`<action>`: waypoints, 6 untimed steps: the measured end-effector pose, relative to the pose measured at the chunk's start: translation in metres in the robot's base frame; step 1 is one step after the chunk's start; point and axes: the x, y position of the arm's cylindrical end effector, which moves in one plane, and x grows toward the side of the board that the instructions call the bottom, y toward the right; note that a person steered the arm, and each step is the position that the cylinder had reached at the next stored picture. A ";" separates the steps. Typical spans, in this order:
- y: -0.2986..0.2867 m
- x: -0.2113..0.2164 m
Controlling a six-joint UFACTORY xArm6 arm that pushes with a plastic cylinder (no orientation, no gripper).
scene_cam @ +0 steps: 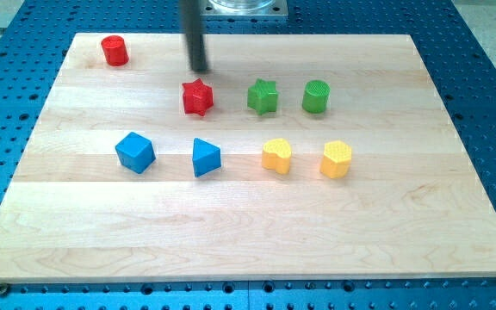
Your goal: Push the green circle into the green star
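The green circle [315,96] stands on the wooden board toward the view's upper right. The green star [263,96] sits just to its left, with a small gap between them. My tip [199,70] is near the view's top, just above the red star [197,97] and well to the left of both green blocks. It touches no block.
A red cylinder [114,51] stands at the board's upper left. A blue cube [134,152] and a blue triangle [205,158] sit in the lower row, with a yellow heart [275,157] and a yellow hexagon [337,159] to their right.
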 end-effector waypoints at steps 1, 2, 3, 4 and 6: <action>0.096 -0.002; 0.182 0.014; 0.179 0.056; 0.179 0.086; 0.116 0.090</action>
